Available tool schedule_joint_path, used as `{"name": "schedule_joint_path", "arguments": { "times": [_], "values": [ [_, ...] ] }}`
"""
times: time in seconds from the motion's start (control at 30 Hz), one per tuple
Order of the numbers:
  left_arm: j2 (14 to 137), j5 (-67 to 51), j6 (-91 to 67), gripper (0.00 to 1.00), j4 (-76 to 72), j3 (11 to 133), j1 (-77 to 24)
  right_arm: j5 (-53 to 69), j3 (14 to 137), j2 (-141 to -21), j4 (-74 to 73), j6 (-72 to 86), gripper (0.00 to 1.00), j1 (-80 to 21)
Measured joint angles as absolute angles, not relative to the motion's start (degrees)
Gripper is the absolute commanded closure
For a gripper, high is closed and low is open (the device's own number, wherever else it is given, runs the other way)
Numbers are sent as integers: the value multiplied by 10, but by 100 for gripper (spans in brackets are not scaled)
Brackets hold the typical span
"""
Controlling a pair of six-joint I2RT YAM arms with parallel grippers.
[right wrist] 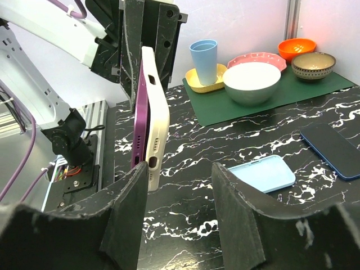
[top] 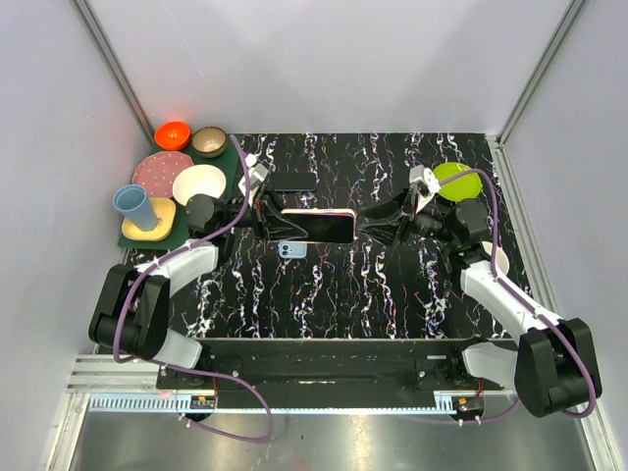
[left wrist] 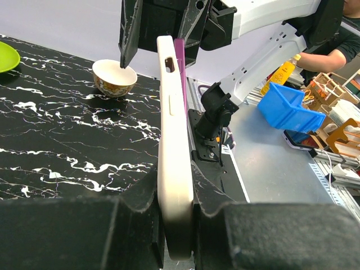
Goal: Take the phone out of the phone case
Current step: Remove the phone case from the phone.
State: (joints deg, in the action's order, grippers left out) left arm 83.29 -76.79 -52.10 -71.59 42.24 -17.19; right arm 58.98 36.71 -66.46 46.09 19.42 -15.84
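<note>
A purple phone (top: 324,213) sits in a cream phone case (top: 319,229), held on edge above the table's middle. My left gripper (top: 280,226) is shut on the case's left end; in the left wrist view the case (left wrist: 171,140) is clamped between both fingers with my gripper (left wrist: 175,225) around it, and the phone's purple edge (left wrist: 180,62) shows at the far end. In the right wrist view the phone (right wrist: 139,121) stands slightly apart from the case (right wrist: 158,112). My right gripper (top: 378,224) (right wrist: 180,197) is open at the case's right end, its left finger (right wrist: 126,214) beside the phone's bottom.
A light blue case (top: 291,250) (right wrist: 261,173) lies flat below the held phone. A dark phone (top: 292,183) (right wrist: 332,149) lies behind. A green mat (top: 224,167) at back left holds bowls, plates and a blue cup (top: 134,206). A green plate (top: 453,182) and a small bowl (left wrist: 114,77) are at the right.
</note>
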Motion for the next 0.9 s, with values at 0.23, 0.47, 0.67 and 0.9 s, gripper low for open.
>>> {"name": "schedule_joint_path", "arguments": {
  "times": [0.23, 0.47, 0.67, 0.9],
  "values": [
    [833, -768, -521, 100, -717, 422, -172, 592, 367, -669, 463, 196, 46, -165],
    [833, -769, -519, 100, -716, 422, -172, 590, 367, -674, 463, 194, 46, -169],
    [833, -776, -515, 100, -715, 422, -172, 582, 367, -683, 462, 190, 47, -180],
    [834, -778, -514, 100, -714, 422, -172, 578, 367, -690, 460, 186, 47, -188]
  ]
}}
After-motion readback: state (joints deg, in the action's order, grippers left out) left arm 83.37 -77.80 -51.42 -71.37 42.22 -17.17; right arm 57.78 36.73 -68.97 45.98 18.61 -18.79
